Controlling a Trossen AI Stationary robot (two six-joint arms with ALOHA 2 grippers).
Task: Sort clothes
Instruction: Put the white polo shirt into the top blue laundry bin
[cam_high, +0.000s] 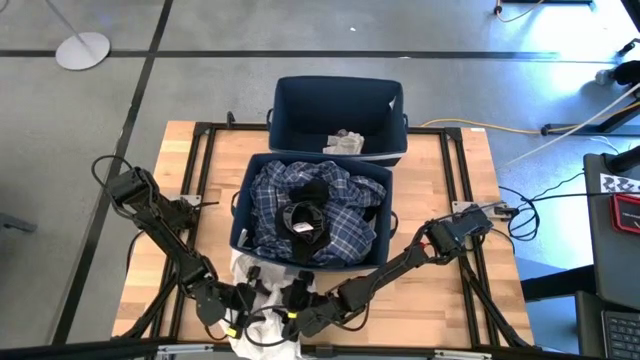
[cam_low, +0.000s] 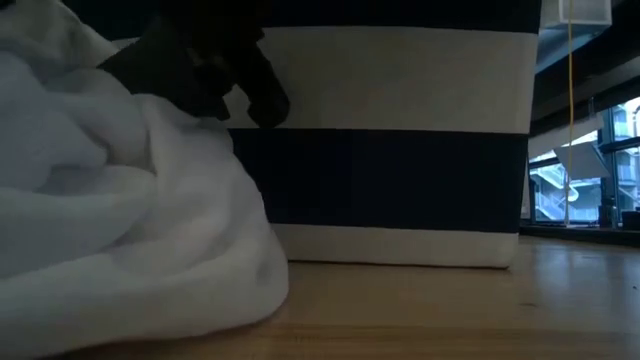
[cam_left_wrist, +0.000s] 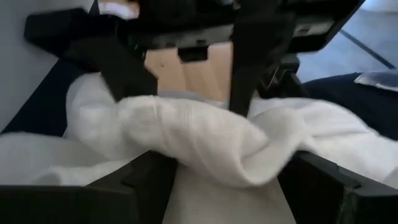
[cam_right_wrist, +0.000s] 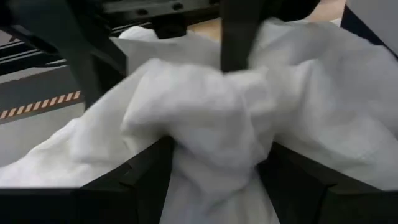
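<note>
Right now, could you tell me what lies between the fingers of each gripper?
White garment fabric: the left wrist view shows a fold bunched in the left gripper, and the right wrist view shows another in the right gripper.

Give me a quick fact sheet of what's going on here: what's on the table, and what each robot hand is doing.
table: wooden
near bin: holds plaid shirt and black garment
far bin: small pale cloth inside
white garment: bunched at the table's front edge, before the near bin
left gripper: jaws around white garment
right gripper: jaws around the same garment
</note>
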